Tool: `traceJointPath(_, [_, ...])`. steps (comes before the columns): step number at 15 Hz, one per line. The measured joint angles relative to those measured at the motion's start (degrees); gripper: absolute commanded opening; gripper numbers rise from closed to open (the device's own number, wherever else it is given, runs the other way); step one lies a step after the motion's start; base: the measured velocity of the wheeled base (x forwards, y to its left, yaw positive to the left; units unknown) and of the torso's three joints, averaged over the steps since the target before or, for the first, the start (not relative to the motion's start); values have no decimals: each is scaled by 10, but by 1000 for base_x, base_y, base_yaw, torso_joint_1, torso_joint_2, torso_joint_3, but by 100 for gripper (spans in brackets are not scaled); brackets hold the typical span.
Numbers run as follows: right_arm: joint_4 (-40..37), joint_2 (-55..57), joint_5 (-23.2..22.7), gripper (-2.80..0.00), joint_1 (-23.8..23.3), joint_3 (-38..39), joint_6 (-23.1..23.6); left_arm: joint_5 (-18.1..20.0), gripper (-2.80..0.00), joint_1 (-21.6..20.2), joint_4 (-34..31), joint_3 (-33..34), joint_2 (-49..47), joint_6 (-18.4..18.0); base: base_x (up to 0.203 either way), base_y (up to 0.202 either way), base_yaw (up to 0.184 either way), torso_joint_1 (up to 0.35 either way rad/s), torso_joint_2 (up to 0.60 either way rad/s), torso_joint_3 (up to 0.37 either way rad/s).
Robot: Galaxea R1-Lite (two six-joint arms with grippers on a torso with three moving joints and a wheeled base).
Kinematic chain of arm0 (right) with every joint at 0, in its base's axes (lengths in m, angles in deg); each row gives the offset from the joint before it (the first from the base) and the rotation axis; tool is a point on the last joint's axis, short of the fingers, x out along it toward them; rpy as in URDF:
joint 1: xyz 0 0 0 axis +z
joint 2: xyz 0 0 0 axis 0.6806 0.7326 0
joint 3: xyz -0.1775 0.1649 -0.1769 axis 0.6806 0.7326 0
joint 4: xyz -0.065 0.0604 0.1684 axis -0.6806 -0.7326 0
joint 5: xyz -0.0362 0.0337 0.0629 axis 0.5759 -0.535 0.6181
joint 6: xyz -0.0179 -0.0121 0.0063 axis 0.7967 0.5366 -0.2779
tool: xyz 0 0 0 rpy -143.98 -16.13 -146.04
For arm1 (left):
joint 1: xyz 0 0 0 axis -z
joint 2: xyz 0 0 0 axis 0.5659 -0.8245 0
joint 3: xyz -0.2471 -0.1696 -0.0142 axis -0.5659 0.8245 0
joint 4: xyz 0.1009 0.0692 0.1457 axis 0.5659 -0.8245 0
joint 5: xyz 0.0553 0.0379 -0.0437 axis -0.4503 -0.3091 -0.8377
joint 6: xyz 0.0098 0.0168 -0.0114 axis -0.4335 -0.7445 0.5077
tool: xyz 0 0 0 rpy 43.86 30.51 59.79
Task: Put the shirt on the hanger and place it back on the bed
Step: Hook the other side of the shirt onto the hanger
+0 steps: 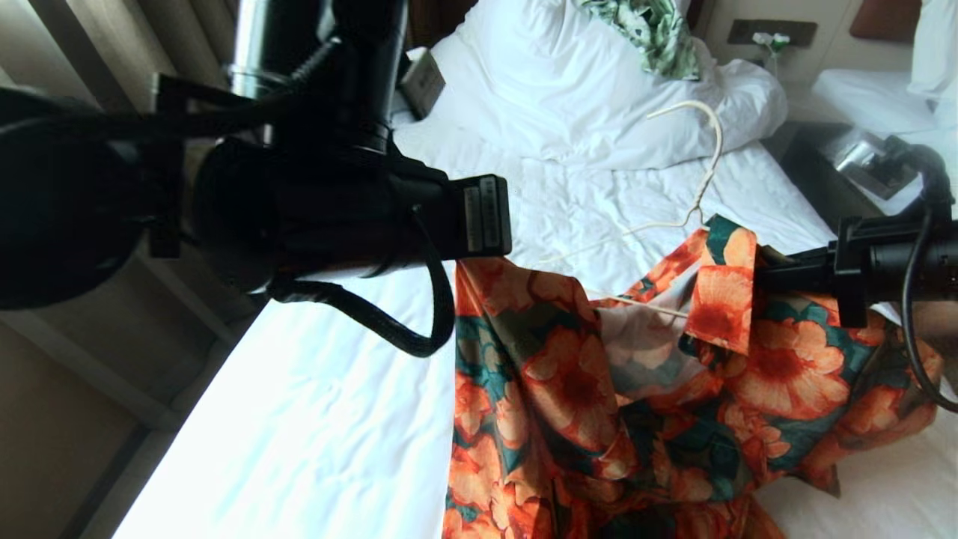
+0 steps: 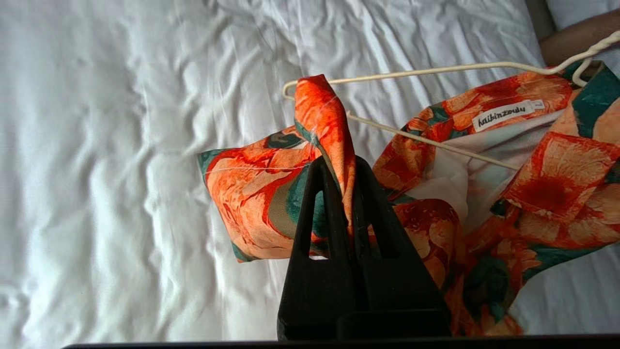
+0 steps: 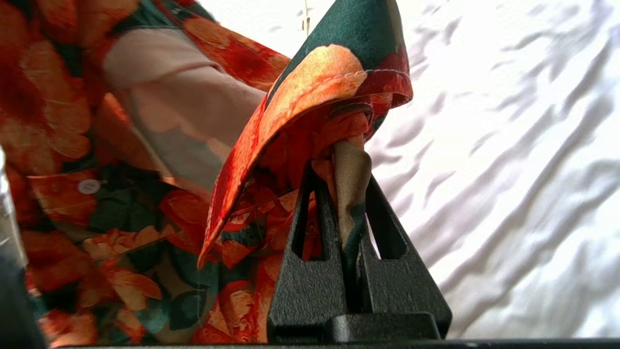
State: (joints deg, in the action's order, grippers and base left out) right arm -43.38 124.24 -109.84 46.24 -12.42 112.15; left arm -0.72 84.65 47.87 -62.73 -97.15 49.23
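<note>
Now left gripper (image 2: 339, 165) clamped on shirt (image 1: 636, 389) shoulder fold, fabric lifted off bed (image 1: 314, 419). Right gripper (image 3: 346, 194) clamped on bunched collar edge at opposite side. Shirt hangs spread between both grippers, lower part draped on bed. Hanger (image 1: 700, 180) partly inside neck opening, between grippers, hook sticking out beyond collar.

Satiny cloth shirt (image 1: 599, 389); wrinkled cotton bed (image 1: 337, 419)
</note>
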Motion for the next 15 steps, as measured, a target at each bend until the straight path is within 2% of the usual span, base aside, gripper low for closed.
traceJointPath(3, [40,37,3,-280,0,-53,-15,14,-280,-22,57,21,19,0,0,0,0,0,0,0])
traceJointPath(7, [5,58,7,-280,8,-69,-15,55,-280,-36,160,143,34,4,0,0,0,0,0,0])
traceJointPath(11, [-24,48,15,-280,18,6,-4,74,-280,-28,243,298,39,34,0,0,0,0,0,0])
traceJointPath(15, [-23,33,47,-280,24,106,4,81,-280,40,258,392,25,94,0,0,0,0,0,0])
